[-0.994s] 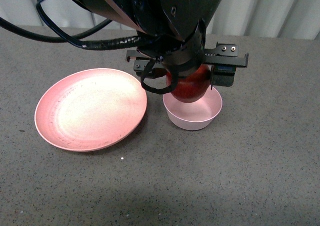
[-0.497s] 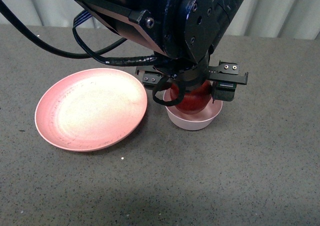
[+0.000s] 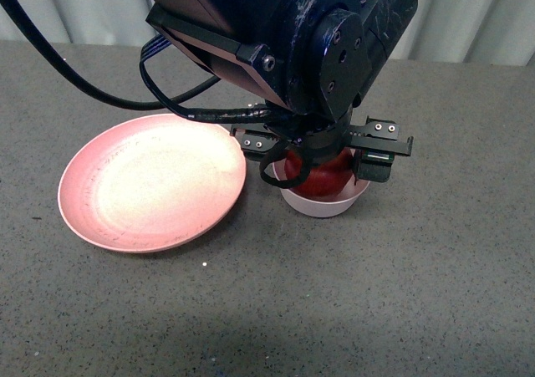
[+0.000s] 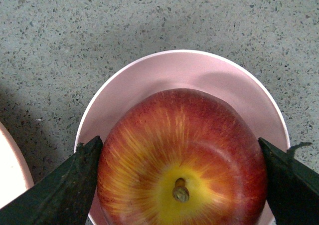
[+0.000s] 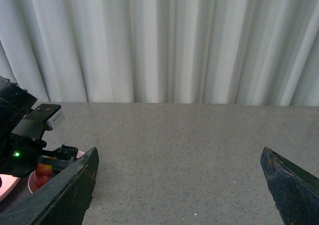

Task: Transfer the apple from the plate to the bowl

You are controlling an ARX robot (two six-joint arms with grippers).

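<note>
stem-up apple (image 4: 182,157) in bowl (image 4: 164,70), left pincer (image 4: 179,142) gripping

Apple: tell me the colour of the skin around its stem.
Yellow around the stem, streaking outward into orange and dark red across the apple. The left wrist view shows it best.

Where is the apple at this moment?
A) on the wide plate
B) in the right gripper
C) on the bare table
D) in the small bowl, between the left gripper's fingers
D: in the left wrist view the apple sits inside the bowl, with the fingers of the left gripper against its two sides.
</note>
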